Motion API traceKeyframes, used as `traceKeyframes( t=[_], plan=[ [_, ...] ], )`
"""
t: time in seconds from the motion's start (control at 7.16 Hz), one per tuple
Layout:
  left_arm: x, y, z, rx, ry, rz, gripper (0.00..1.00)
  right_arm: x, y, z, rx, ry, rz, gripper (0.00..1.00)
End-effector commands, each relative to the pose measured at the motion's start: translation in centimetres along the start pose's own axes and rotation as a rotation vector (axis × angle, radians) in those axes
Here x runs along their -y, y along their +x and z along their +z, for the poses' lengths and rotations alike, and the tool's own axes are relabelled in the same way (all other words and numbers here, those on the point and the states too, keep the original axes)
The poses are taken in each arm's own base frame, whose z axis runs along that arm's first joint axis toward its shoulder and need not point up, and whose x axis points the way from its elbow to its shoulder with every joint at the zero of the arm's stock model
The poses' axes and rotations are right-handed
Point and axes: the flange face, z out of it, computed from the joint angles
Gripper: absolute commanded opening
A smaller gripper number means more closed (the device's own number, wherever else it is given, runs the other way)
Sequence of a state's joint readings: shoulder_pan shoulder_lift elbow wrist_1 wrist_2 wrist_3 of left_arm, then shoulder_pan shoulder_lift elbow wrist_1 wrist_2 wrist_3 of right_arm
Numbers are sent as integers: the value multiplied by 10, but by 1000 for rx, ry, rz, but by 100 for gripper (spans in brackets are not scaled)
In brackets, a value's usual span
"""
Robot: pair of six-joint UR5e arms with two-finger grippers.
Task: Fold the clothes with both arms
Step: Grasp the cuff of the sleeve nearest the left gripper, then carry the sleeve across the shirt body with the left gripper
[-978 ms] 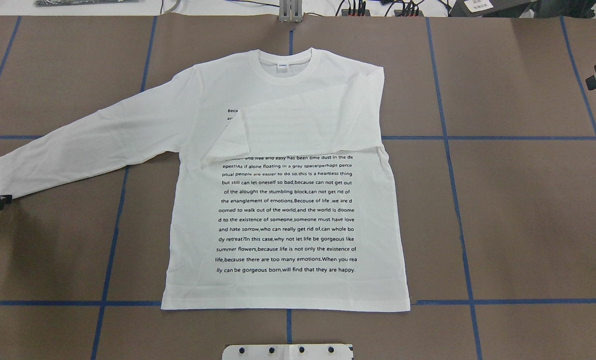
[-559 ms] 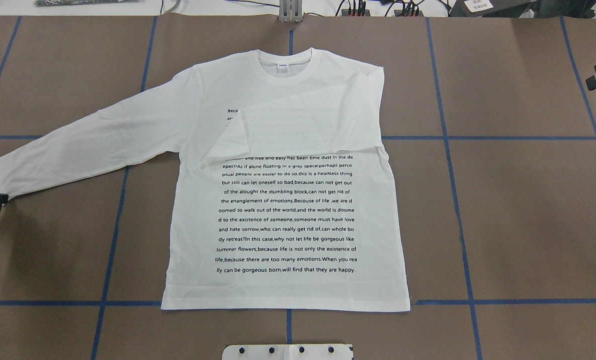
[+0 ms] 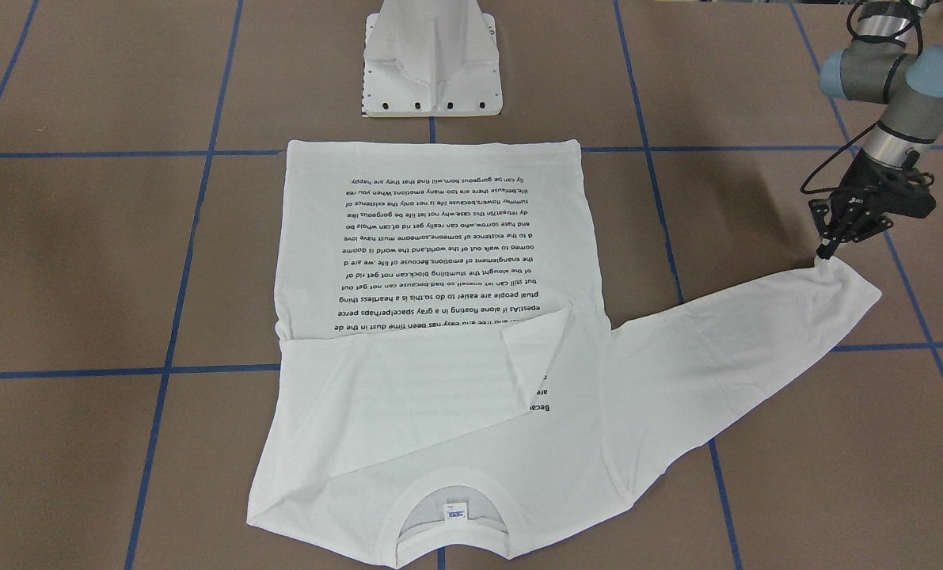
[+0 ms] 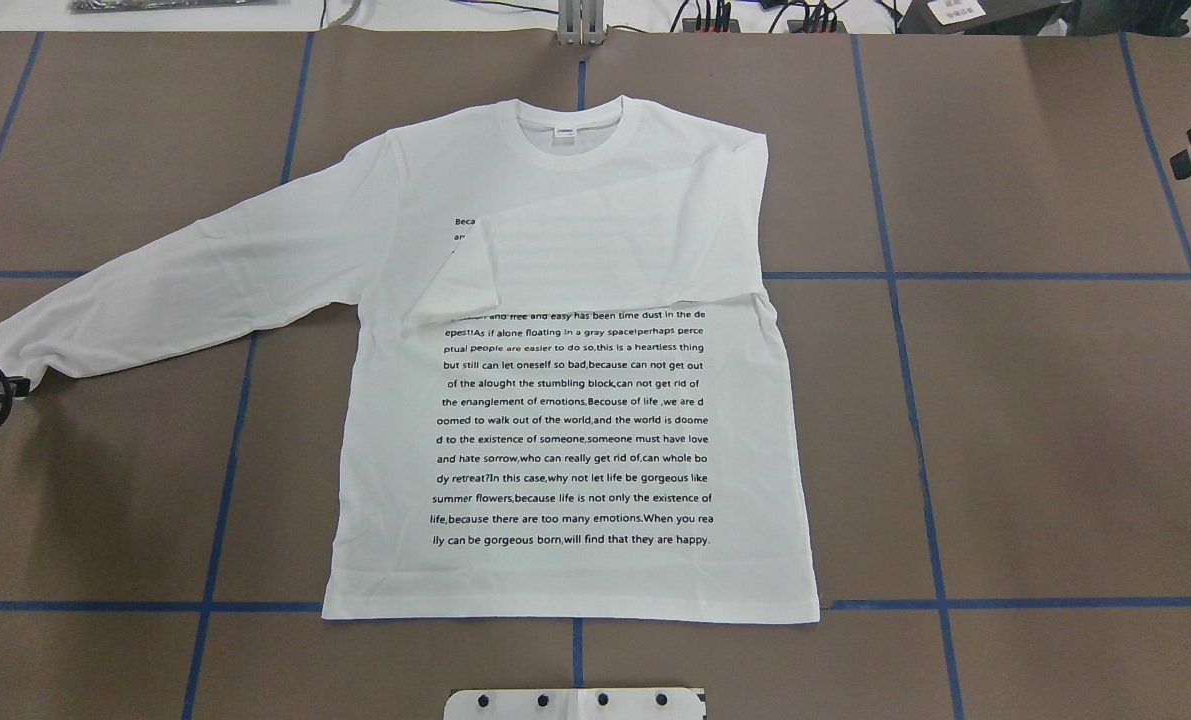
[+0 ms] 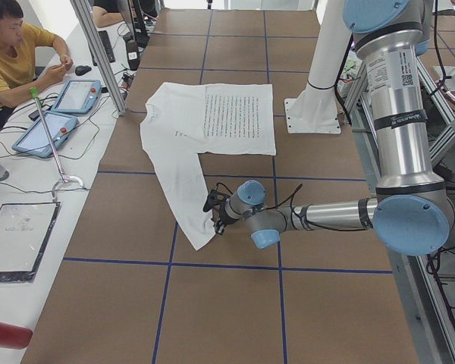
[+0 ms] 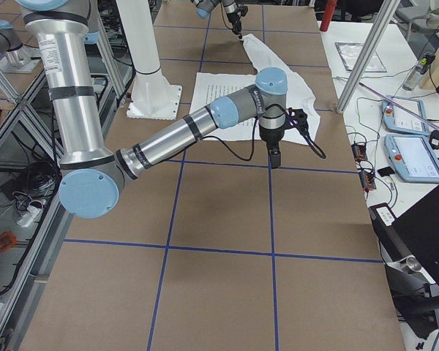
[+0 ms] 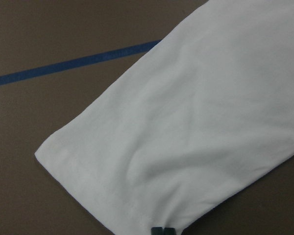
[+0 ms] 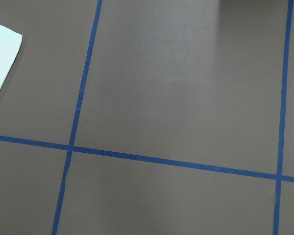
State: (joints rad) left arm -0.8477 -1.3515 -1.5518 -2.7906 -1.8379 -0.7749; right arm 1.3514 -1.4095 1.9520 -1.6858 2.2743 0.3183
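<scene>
Overhead exterior, left claw (image 4: 21, 385) now pinching sleeve cuff (image 4: 0, 348)

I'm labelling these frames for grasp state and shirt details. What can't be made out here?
1. The right gripper in its own wrist view: out of frame.
2. Most of the left gripper: cut off by the overhead view's left edge.
3. Top text lines of the T-shirt: covered by its folded sleeve.
4. Print on the neck label: too small everywhere.
</scene>
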Motion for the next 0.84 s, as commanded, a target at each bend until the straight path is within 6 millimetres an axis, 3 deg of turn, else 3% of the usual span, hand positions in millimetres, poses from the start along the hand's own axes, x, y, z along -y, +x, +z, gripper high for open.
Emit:
traceKeyframes(
  t=[0.0,0.28,0.42,0.7],
  plan=[
    [63,48,-31,-94,140,21,0,0,-1,-1,1,1,4,100],
    [143,86,-33,-168,183,11,0,1,0,0,0,-1,6,100],
    [199,118,-37,-198,157,-7,0,1,1,1,0,-2,7,100],
    [305,216,-49,-235,124,-143,0,1,1,1,0,-2,7,100]
  ],
)
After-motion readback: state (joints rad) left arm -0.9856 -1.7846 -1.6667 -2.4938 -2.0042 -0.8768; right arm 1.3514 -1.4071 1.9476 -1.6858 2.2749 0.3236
